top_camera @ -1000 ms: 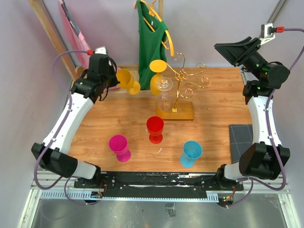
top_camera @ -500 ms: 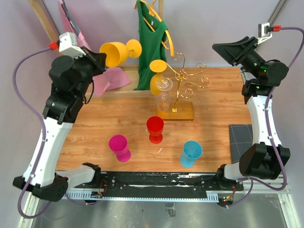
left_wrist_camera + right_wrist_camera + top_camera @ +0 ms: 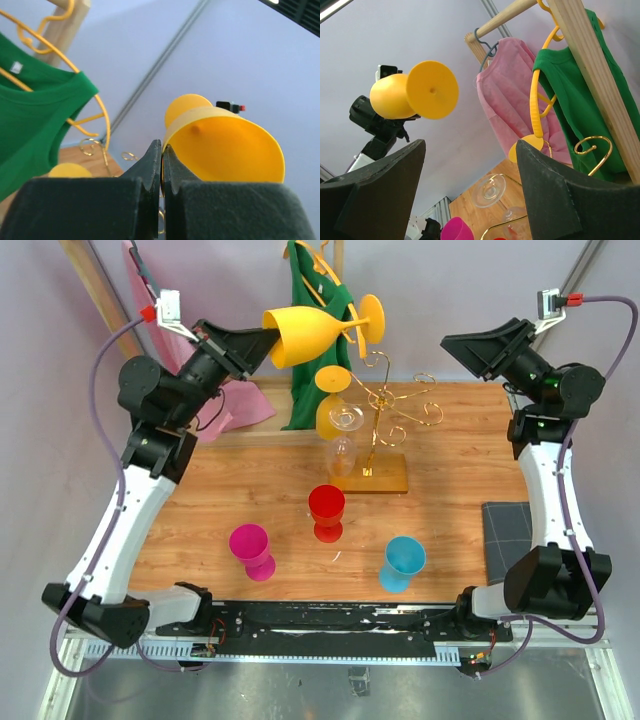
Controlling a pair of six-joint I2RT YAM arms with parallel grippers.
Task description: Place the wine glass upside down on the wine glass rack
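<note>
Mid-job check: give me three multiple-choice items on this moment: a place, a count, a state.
1. Relative to the table, the yellow wine glass in the left gripper is: A standing on it; B held in the air, off it; C under it.
2. Glasses standing on the table: A two; B three; C five.
3. The right gripper is: A open, empty; B shut on a glass; C shut on a hanger.
B: it sits in the jaws, clear of the wood. B: red glass, pink glass, blue glass. A: jaws apart, nothing between.
</note>
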